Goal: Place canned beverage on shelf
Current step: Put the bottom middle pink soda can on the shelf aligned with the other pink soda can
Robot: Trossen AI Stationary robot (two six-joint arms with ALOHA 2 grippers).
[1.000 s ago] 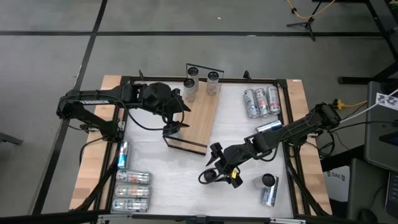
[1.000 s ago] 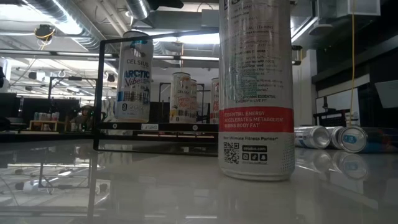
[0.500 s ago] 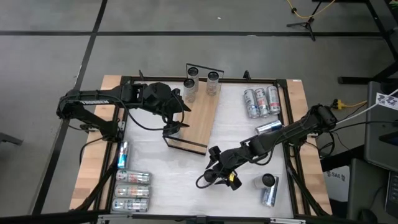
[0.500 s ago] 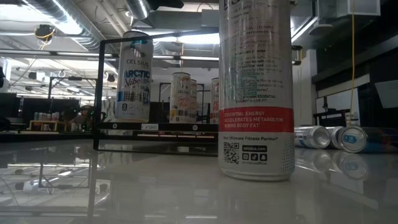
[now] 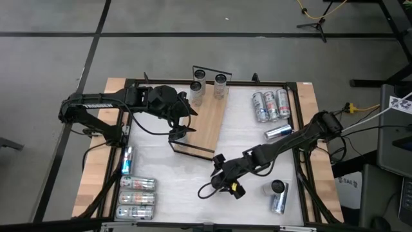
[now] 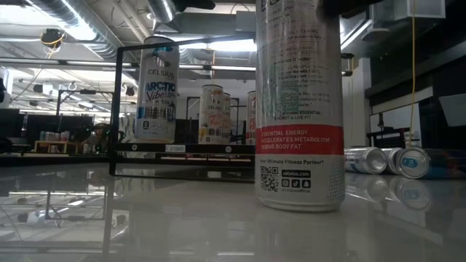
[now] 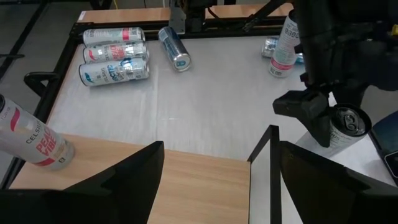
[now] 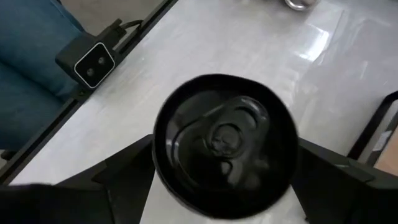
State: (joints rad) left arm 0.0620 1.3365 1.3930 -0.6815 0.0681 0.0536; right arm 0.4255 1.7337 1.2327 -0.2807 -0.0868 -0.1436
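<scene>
While right gripper [image 5: 222,183], jaws spread, brackets an upright can [image 8: 225,140] lower centre on the bench [image 5: 193,174], shelf [image 5: 205,122] upper centre holds four cans [image 5: 220,84]; left gripper [image 5: 180,132] jaws spread above shelf

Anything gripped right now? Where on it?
Cannot tell: right gripper brackets the upright can at its top, grip unconfirmed. Left gripper holds nothing.
</scene>
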